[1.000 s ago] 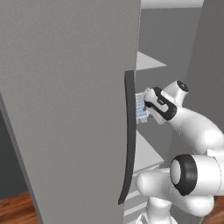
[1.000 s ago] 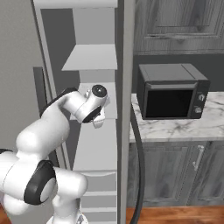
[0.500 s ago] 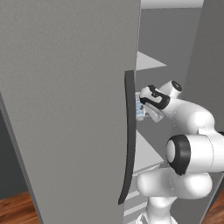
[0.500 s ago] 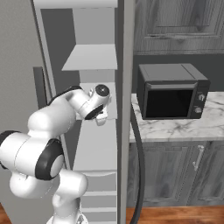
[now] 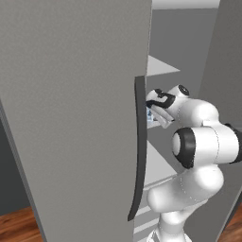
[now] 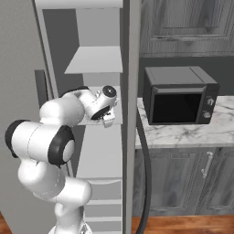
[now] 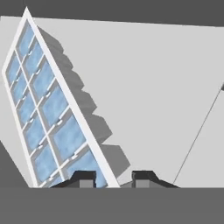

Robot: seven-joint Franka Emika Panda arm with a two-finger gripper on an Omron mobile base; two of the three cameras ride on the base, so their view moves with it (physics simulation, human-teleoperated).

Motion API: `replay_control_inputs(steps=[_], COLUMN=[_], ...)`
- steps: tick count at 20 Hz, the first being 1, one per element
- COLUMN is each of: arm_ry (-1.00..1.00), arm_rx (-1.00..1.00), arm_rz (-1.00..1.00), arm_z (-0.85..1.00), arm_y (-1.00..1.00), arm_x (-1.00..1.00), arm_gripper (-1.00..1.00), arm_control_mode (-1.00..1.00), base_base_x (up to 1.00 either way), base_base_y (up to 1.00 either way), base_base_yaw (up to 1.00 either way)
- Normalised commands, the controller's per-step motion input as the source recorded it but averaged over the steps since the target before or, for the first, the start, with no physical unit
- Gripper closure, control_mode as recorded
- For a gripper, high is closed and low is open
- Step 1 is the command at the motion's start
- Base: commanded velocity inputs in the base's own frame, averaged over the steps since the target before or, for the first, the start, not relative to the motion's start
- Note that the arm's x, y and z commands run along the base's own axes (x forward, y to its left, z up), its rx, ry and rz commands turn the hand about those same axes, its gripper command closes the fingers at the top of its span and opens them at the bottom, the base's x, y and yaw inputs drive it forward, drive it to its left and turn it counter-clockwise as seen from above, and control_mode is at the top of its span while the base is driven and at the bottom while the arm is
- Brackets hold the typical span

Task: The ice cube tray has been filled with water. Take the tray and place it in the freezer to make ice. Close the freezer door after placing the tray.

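Over the last second the arm reaches deeper into the freezer (image 6: 98, 64), so the gripper (image 7: 113, 176), fingers closed on the rim of the tray (image 7: 52, 113), holds it tilted just above a white shelf (image 7: 148, 87), with placement imminent and the door open

Arm folded, tool (image 7: 113, 177) clamped narrowly
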Motion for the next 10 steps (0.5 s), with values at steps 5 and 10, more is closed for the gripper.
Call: replay_control_inputs(steps=[5,10], arm_ry=[0.00,0.00], arm_rx=[-0.04,-0.02], arm_rz=[0.00,0.00], arm_z=[-0.17,-0.01], arm_y=[0.20,0.05], arm_x=[0.43,0.16], arm_gripper=[1.00,-1.00], arm_control_mode=[-1.00,-1.00], base_base_x=[0.00,0.00], base_base_y=[0.00,0.00], base_base_yaw=[0.00,0.00])
